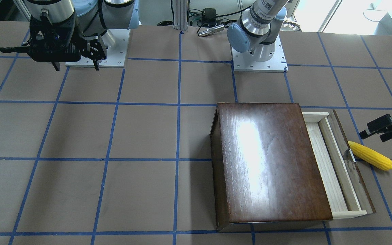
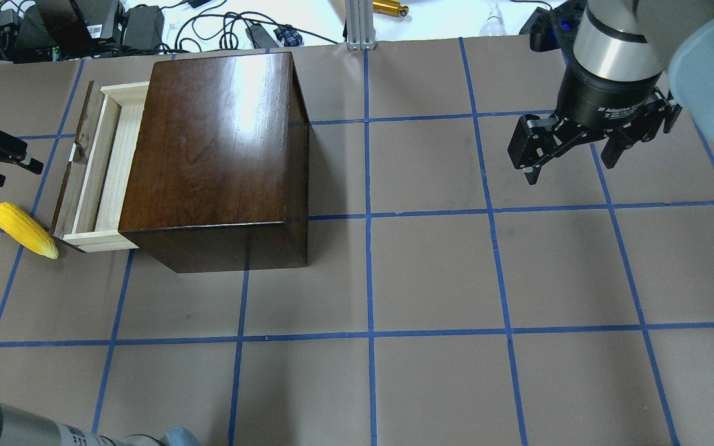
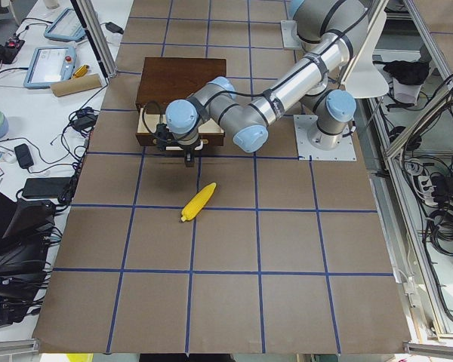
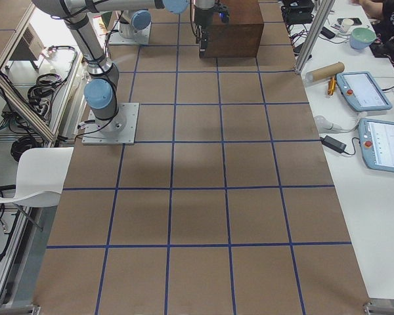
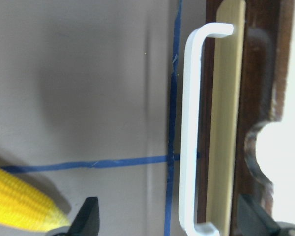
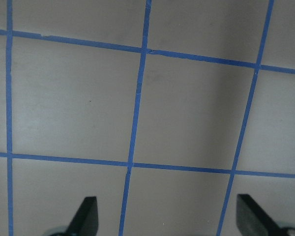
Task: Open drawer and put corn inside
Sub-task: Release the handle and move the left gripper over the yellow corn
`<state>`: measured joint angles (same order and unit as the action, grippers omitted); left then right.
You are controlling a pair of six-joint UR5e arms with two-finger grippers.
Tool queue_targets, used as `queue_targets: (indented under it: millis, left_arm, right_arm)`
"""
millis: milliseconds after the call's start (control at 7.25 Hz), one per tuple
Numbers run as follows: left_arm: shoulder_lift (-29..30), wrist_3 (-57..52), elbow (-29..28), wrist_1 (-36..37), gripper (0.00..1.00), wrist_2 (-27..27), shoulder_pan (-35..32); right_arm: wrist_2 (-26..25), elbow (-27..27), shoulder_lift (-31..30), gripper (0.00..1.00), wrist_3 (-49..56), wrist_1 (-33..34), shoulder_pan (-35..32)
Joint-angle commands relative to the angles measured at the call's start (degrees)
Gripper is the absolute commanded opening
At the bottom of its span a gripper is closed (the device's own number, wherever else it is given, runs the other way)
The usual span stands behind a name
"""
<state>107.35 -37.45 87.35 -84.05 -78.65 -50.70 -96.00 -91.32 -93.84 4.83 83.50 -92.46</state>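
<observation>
The dark glossy wooden box (image 2: 214,142) stands on the table's left half. Its drawer (image 2: 101,170) is pulled partly out, with the pale wood tray showing behind the dark front panel and metal handle (image 5: 189,128). The yellow corn (image 2: 24,230) lies on the table just outside the drawer front, also in the front view (image 1: 371,156) and the left wrist view (image 5: 19,209). My left gripper (image 2: 17,173) is open and empty, hovering in front of the handle, beside the corn. My right gripper (image 2: 571,172) is open and empty, far off over the right half.
The table is brown paper with a blue tape grid. Cables, power supplies and a metal post (image 2: 360,25) line the far edge. The arm bases (image 1: 259,58) stand at the robot's side. Tablets and a cardboard tube (image 4: 325,71) lie beyond the table.
</observation>
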Motion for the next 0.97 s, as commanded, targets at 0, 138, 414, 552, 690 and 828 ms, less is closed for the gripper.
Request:
queue_targets:
  millis: [0,138,414,552,690,828]
  left_arm:
    - [-1.2,0.1,0.7,5.5,1.00,-8.3,0.6]
    - [-0.2,0.3,0.5,8.3,1.00,-8.7,1.0]
    - [2.8,0.7,1.2,13.7,1.00,-12.0,4.4]
    - [4.7,0.4,1.1,15.0,1.00,-11.9,5.7]
    - [6.7,0.4,1.3,18.5,1.00,-11.6,5.6]
    - [8.5,-1.0,1.2,19.8,1.00,-11.2,5.6]
  right_arm:
    - [-0.1,0.0,0.0,1.00,0.0,0.0,0.0]
    - [0.0,0.0,0.1,1.00,0.0,0.0,0.0]
    - [0.0,0.0,0.0,1.00,0.0,0.0,0.0]
    - [-0.1,0.0,0.0,1.00,0.0,0.0,0.0]
    - [0.0,0.0,0.1,1.00,0.0,0.0,0.0]
    - [-0.1,0.0,0.0,1.00,0.0,0.0,0.0]
